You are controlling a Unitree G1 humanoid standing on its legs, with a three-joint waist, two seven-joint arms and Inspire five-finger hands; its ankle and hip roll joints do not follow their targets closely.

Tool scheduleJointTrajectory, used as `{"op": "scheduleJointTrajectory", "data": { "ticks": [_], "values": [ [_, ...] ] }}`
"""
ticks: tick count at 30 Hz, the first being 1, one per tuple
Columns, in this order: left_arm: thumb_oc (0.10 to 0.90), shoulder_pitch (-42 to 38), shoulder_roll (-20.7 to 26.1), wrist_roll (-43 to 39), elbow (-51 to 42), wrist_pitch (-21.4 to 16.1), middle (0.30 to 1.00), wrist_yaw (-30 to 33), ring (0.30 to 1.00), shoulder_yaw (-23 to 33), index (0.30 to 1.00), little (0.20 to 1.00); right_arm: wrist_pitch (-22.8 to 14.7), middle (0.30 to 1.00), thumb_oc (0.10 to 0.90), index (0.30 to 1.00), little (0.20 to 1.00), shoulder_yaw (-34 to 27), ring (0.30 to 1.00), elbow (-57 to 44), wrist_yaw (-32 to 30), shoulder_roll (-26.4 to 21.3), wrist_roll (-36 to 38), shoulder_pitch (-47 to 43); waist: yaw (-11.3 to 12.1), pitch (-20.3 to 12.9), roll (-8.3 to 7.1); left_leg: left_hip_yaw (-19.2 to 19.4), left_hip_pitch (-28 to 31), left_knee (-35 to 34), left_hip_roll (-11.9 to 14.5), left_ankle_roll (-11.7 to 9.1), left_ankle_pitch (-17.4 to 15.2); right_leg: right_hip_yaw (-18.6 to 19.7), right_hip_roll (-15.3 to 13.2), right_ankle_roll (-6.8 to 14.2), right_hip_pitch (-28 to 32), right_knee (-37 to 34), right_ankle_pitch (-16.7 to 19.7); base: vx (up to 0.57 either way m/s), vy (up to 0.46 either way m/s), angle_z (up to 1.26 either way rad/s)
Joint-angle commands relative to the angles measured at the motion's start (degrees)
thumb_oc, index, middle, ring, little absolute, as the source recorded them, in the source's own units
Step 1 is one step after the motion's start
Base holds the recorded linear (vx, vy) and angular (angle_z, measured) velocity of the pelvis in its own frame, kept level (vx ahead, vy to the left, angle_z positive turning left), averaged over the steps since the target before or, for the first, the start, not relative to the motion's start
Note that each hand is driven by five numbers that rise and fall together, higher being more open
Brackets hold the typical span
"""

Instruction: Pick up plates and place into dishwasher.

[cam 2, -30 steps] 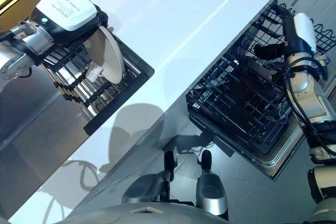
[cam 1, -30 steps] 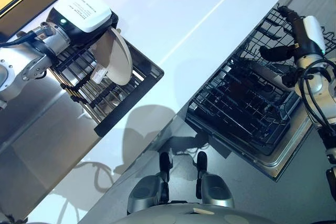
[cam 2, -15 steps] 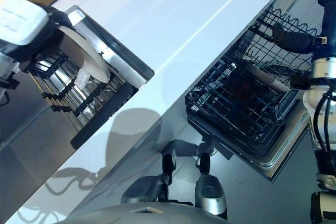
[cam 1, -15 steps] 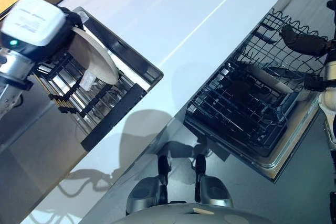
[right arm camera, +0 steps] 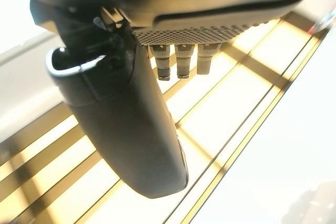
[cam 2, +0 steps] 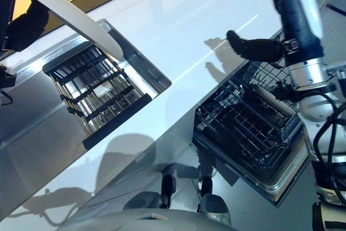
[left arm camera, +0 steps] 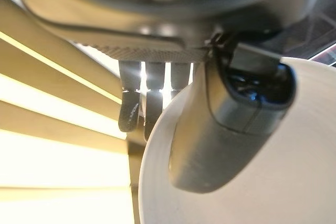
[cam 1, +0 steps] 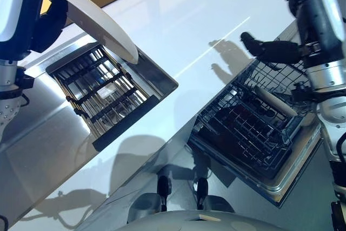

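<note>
My left hand [cam 1: 47,21] is shut on a white plate [cam 1: 92,19], held tilted in the air above the sink's drying rack [cam 1: 102,93] at the upper left. In the left wrist view the thumb [left arm camera: 231,124] presses on the plate's face [left arm camera: 273,192] and the fingers curl behind its rim. My right hand [cam 1: 273,51] hangs open and empty above the far corner of the black dishwasher rack [cam 1: 238,133], thumb pointing left. One white plate [cam 1: 275,101] stands on edge in that rack.
A long white counter [cam 1: 178,20] runs between the steel sink [cam 1: 48,133] on the left and the pulled-out dishwasher rack on the right. The dishwasher's open door [cam 1: 294,171] lies under the rack.
My left hand has lifted the plate up and out of the drying rack. My right hand has risen from the dishwasher rack to above it. The camera has shifted too.
</note>
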Motion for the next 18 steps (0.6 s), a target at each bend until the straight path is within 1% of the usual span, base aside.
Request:
{"op": "scheduleJointTrajectory", "data": {
  "ticks": [1, 3, 4, 5, 6, 7, 10, 13, 17, 18],
  "values": [
    [0.100, -3.9, 0.3, -4.5, 0.1, 0.7, 0.300, 7.8, 0.300, 2.7, 0.300, 0.200, -0.2, 0.900, 0.800, 0.900, 0.900, 2.2, 0.900, -3.5, 2.6, -0.1, 9.6, -7.0, -0.5, -9.0, 0.60, 0.2, 1.2, 0.3, -3.8, 1.0, -7.3, -1.7, 4.1, 0.9, -0.4, 6.0, -8.5, -0.06, -0.005, 0.04],
    [0.100, -5.6, -1.4, -6.0, -0.5, 0.1, 0.300, 9.1, 0.300, 0.9, 0.300, 0.200, 1.3, 0.900, 0.800, 0.900, 0.900, 4.8, 0.900, -3.9, 3.8, 1.7, 11.5, -8.4, -0.3, -9.1, 0.53, 0.0, 1.2, 0.3, -3.7, 0.9, -7.2, -1.9, 4.0, 0.9, -0.4, 6.1, -8.6, -0.05, -0.009, 0.04],
    [0.100, -7.1, -2.9, -7.2, -1.1, -0.7, 0.300, 9.5, 0.300, -0.7, 0.300, 0.200, 1.9, 0.900, 0.800, 0.900, 0.900, 6.7, 0.900, -4.0, 4.1, 3.3, 12.5, -9.4, -0.2, -9.2, 0.44, 0.0, 1.2, 0.2, -3.7, 0.9, -7.2, -2.1, 4.0, 0.8, -0.3, 6.1, -8.6, -0.05, -0.016, 0.05],
    [0.100, -8.3, -4.5, -7.2, -1.6, -1.2, 0.300, 9.7, 0.300, -2.3, 0.300, 0.200, 2.3, 0.900, 0.800, 0.900, 0.900, 8.3, 0.900, -4.0, 4.3, 4.7, 13.2, -10.1, -0.1, -9.2, 0.40, -0.1, 1.2, 0.2, -3.6, 0.9, -7.1, -2.3, 3.9, 0.8, -0.2, 6.1, -8.6, -0.04, -0.016, 0.08],
    [0.100, -9.0, -5.1, -7.2, -1.7, -1.4, 0.300, 9.8, 0.300, -3.1, 0.300, 0.200, 2.5, 0.900, 0.800, 0.900, 0.900, 9.0, 0.900, -3.9, 4.2, 5.2, 13.2, -10.5, -0.1, -9.2, 0.39, -0.2, 1.3, 0.2, -3.6, 0.8, -7.1, -2.4, 3.9, 0.8, -0.2, 6.2, -8.6, -0.04, -0.016, 0.11],
    [0.100, -10.8, -6.7, -7.3, -2.1, -1.9, 0.300, 9.9, 0.300, -5.5, 0.300, 0.200, 2.6, 0.900, 0.800, 0.900, 0.900, 11.0, 0.900, -3.7, 4.1, 6.8, 12.9, -11.5, -0.1, -9.3, 0.33, -0.2, 1.3, 0.1, -3.6, 0.8, -7.1, -2.6, 3.9, 0.9, -0.2, 6.2, -8.6, -0.04, -0.016, 0.13],
    [0.100, -15.1, -10.3, -5.7, -2.8, -0.8, 0.300, 9.3, 0.300, -10.9, 0.300, 0.200, 3.2, 0.900, 0.800, 0.900, 0.900, 14.6, 0.900, -3.1, 3.5, 9.7, 12.5, -13.7, -0.3, -9.5, 0.22, -0.3, 1.3, 0.1, -3.4, 0.6, -7.0, -2.8, 3.9, 0.9, -0.1, 6.1, -8.5, -0.03, -0.019, 0.12],
    [0.100, -18.5, -12.3, -4.9, -2.6, 0.7, 0.300, 8.5, 0.300, -15.0, 0.300, 0.200, 3.7, 0.900, 0.800, 0.900, 0.900, 17.0, 0.900, -2.0, 3.2, 11.9, 13.2, -15.4, -0.4, -9.6, 0.18, -0.1, 1.5, 0.1, -3.3, 0.5, -7.0, -2.9, 4.0, 0.9, 0.1, 6.0, -8.4, -0.01, -0.006, 0.02],
    [0.100, -21.4, -13.4, -4.7, -1.9, 2.5, 0.300, 7.7, 0.300, -18.6, 0.300, 0.200, 4.9, 0.900, 0.800, 0.900, 0.900, 19.1, 0.900, -1.4, 3.1, 13.7, 13.7, -16.7, -0.6, -9.7, 0.18, 0.2, 1.7, 0.1, -3.1, 0.4, -7.0, -2.8, 4.1, 0.9, 0.2, 5.9, -8.4, 0.00, 0.000, 0.00],
    [0.100, -22.0, -13.6, -4.8, -1.8, 2.8, 0.300, 7.6, 0.300, -19.3, 0.300, 0.200, 5.0, 0.900, 0.800, 0.900, 0.900, 19.5, 0.900, -1.4, 2.8, 14.1, 13.5, -17.0, -0.7, -9.6, 0.18, 0.5, 1.4, 0.2, -3.1, 0.4, -6.5, -2.8, 4.1, 0.8, 0.0, 5.9, -7.9, 0.00, 0.000, 0.00]
  ]
}}
